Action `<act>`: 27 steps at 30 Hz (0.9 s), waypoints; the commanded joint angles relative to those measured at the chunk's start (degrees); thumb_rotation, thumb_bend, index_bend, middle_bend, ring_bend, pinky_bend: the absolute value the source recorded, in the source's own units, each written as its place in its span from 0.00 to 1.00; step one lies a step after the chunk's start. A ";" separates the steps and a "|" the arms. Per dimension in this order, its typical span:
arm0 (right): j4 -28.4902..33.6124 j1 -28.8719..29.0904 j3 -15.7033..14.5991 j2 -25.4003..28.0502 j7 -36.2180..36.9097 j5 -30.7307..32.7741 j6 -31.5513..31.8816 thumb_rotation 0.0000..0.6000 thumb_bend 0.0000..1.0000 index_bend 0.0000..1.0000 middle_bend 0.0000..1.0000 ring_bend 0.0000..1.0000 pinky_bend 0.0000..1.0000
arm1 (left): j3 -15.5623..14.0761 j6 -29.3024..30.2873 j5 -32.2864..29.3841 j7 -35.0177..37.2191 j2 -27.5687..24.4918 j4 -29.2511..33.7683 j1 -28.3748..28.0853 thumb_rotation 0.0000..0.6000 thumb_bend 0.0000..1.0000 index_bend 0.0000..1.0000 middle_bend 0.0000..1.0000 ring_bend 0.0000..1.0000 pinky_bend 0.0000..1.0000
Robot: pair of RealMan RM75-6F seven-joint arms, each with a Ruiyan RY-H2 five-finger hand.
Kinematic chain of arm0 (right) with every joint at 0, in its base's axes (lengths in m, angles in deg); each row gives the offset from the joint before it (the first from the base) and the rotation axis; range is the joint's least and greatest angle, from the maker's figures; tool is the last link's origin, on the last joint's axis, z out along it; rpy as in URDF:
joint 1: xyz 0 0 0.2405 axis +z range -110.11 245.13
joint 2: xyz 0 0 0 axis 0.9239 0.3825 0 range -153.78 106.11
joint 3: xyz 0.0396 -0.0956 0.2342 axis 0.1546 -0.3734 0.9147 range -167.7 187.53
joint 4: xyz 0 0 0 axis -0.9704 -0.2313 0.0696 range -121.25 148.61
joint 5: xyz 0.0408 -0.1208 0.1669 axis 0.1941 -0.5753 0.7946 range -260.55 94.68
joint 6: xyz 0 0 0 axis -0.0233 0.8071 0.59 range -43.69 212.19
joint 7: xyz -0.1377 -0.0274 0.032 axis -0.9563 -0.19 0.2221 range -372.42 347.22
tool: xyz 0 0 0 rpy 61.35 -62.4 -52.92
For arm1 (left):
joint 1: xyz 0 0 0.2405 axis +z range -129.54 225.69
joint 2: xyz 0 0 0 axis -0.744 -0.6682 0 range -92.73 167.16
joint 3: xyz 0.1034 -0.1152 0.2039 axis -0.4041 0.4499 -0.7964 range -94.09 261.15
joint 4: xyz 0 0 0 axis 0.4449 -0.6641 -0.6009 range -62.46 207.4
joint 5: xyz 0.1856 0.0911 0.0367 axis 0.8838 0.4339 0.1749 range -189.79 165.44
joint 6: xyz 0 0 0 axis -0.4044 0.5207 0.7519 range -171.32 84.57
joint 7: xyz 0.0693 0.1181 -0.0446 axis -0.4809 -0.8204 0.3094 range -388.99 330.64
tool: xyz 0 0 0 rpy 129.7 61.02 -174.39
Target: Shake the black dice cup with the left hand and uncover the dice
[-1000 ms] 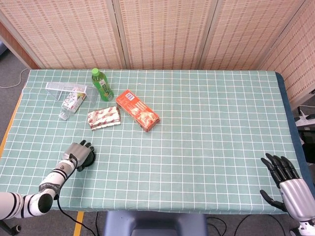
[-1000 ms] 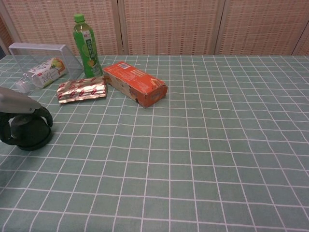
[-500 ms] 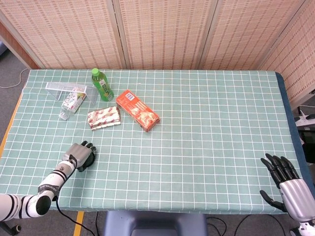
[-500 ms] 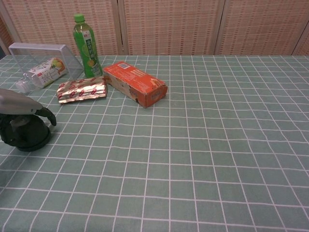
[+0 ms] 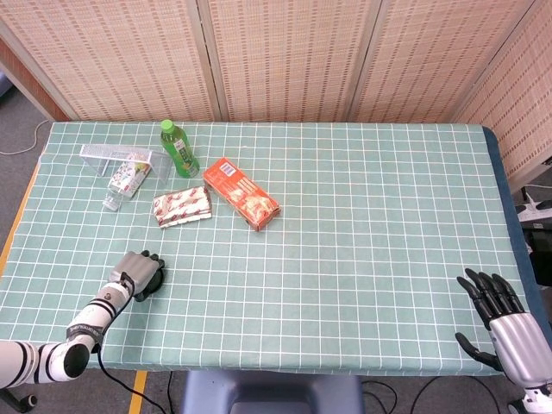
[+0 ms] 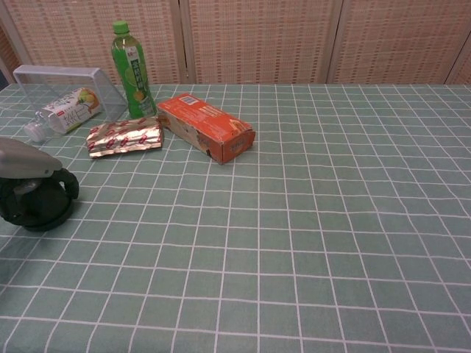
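The black dice cup (image 6: 38, 210) stands mouth-down on the green checked cloth near the table's front left edge. My left hand (image 6: 26, 163) lies over its top, with dark fingers (image 6: 68, 184) curled round its side, gripping it. In the head view the same left hand (image 5: 136, 270) covers most of the cup (image 5: 155, 279). No dice are visible. My right hand (image 5: 502, 317) hovers at the front right corner, fingers spread and holding nothing.
At the back left stand a green bottle (image 6: 131, 70), an orange box (image 6: 207, 126), a foil snack packet (image 6: 125, 136) and a clear tray (image 6: 57, 79) with a lying bottle (image 6: 65, 111). The table (image 6: 309, 220) spreads wide to the right of the cup.
The left hand and cup have barely moved. A finger that stuck out half a second ago has curled back round the cup. The right hand has stayed put.
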 commanded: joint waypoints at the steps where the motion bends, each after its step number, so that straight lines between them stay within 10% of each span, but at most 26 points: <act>1: -0.01 0.00 -0.02 -0.02 -0.03 -0.01 -0.03 1.00 0.20 0.00 0.00 0.00 0.00 | 0.22 -0.01 0.32 0.30 -0.03 -0.16 0.32 1.00 0.36 0.26 0.19 0.17 0.55; 27: -0.04 -0.25 -0.17 0.34 0.85 -0.79 0.95 1.00 0.20 0.00 0.00 0.00 0.00 | 2.17 6.31 9.86 2.31 1.55 -1.72 7.25 1.00 0.44 0.62 0.59 0.58 0.92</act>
